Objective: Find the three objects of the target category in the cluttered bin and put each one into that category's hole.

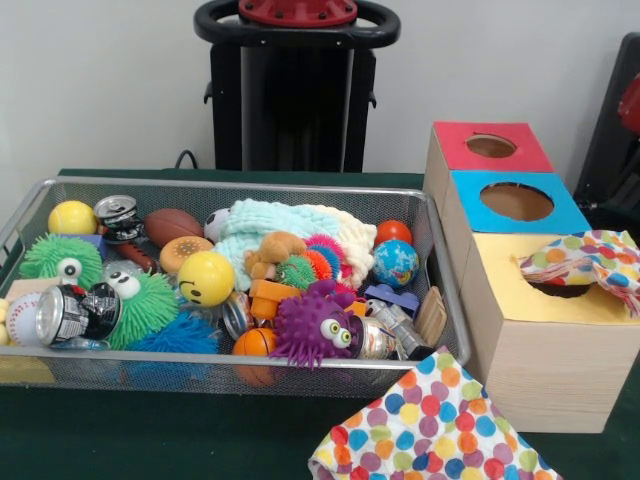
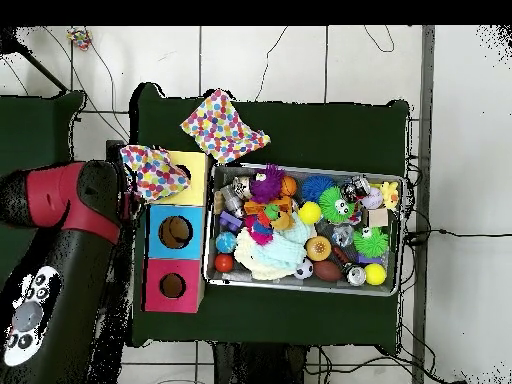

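While the red and black arm [image 2: 70, 205] hangs over the table's [image 2: 300, 140] left end as seen from overhead, its gripper [image 2: 128, 200] sits right against the spotted cloth [image 2: 152, 170] draped over the yellow box [image 2: 195, 165], and I cannot tell whether it is wide or narrow. Just beside the gripper stand the blue box [image 2: 156, 212] and the red box [image 2: 155, 300], their holes uncovered. Farther from it, beyond the boxes, the wire bin [image 2: 300, 288] lies heaped with balls, cans and fuzzy toys, with a second spotted cloth [image 2: 222, 127] flat on the table nearby.
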Robot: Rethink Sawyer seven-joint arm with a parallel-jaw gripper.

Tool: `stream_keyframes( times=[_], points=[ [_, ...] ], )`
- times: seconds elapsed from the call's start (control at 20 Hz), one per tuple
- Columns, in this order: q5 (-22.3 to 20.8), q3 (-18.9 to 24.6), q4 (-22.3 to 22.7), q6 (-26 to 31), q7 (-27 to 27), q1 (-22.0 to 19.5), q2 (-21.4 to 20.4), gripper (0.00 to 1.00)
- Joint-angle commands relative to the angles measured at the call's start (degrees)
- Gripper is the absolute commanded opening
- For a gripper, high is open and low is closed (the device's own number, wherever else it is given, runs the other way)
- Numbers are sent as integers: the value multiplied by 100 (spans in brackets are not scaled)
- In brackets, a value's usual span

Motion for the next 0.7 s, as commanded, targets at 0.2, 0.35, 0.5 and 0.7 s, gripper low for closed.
stream_keyframes(
  times=[0.2,0.35,0.5,0.7],
  points=[
    [232,433,86,1069,958,-433,-856,0],
    [219,490,-39,1184,865,-673,-782,0],
    [159,527,-238,1080,802,-940,-555,0],
    [94,607,-415,1023,749,-1164,-380,0]
  ],
)
